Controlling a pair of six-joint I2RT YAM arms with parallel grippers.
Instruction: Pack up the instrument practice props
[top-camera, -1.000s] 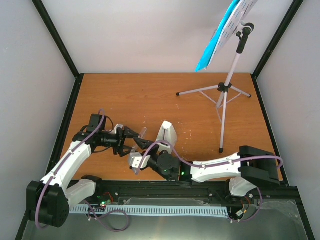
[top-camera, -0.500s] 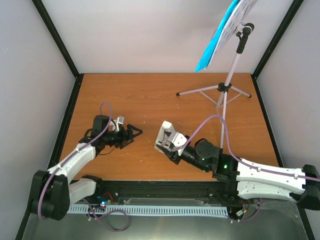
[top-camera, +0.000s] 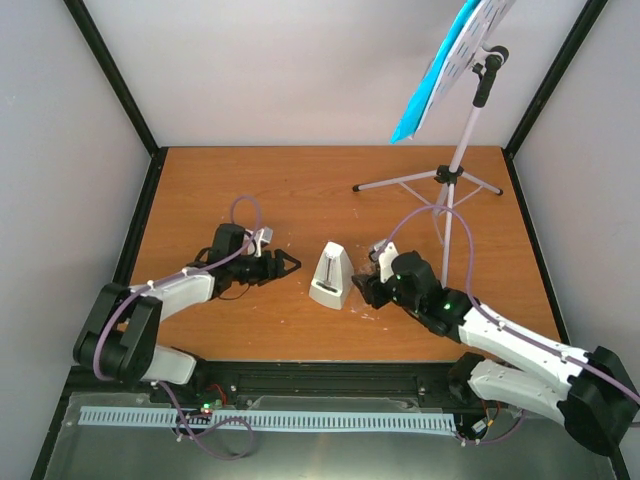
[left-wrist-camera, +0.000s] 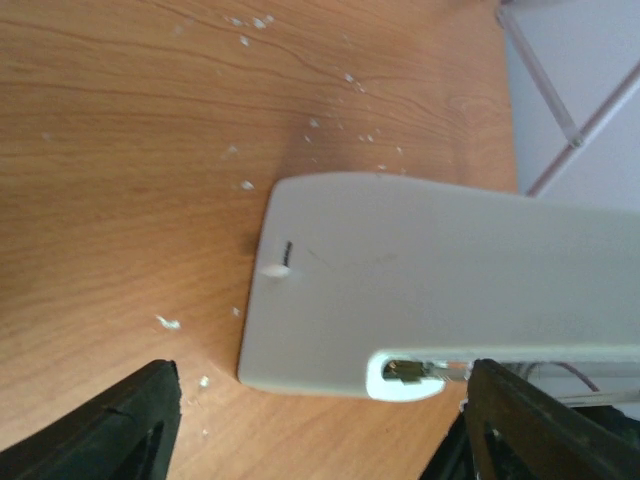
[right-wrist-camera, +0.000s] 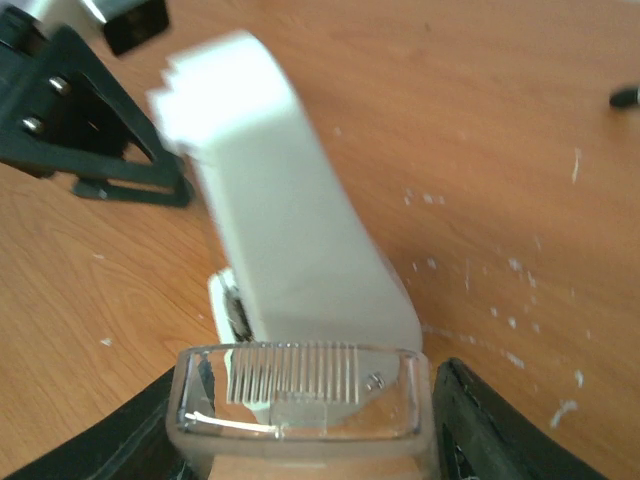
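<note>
White metronome (top-camera: 331, 276) stands free at frame centre. Left tool (top-camera: 286, 265) is open beside it; right tool (top-camera: 371, 288) clamps clear cover (right-wrist-camera: 298, 400). Misaligned refitting could topple the metronome.

Robot lab enclosure, white panel walls (top-camera: 300, 70), black frame posts (top-camera: 113, 75), wooden tabletop (top-camera: 330, 190)

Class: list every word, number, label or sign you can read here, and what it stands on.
None can be read.
Metronome: no lettering visible on its white body.
Clear cover: only moulded ridges, no figures legible.
Sheet-music pages: too far and angled to read.
</note>
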